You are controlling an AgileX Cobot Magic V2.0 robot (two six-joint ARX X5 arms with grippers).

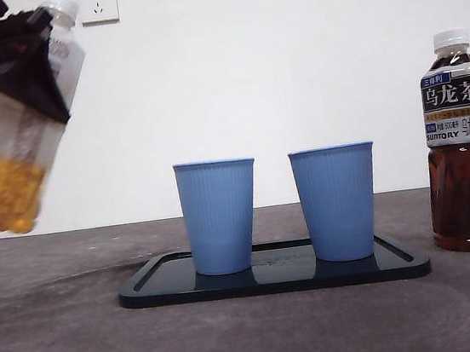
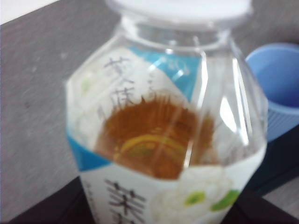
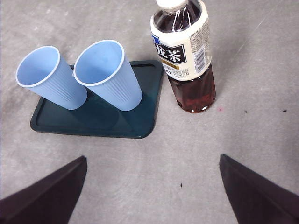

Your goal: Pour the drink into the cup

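My left gripper point(image 1: 21, 78) is shut on a clear bottle of amber tea point(image 1: 19, 160), held high at the far left and tilted, white cap point(image 1: 60, 4) on. The left wrist view is filled by this bottle point(image 2: 159, 140), with a blue cup point(image 2: 278, 79) past it. Two empty blue cups point(image 1: 219, 217) point(image 1: 337, 202) stand upright side by side on a dark tray point(image 1: 163, 288) at mid-table. My right gripper point(image 3: 152, 186) hangs open above the table, looking down on both cups point(image 3: 49, 77) point(image 3: 107, 72); it holds nothing.
A capped bottle of dark oolong tea point(image 1: 461, 148) stands upright on the table right of the tray; the right wrist view shows that bottle point(image 3: 184, 56) close beside the tray point(image 3: 93, 123). A white wall lies behind the grey table.
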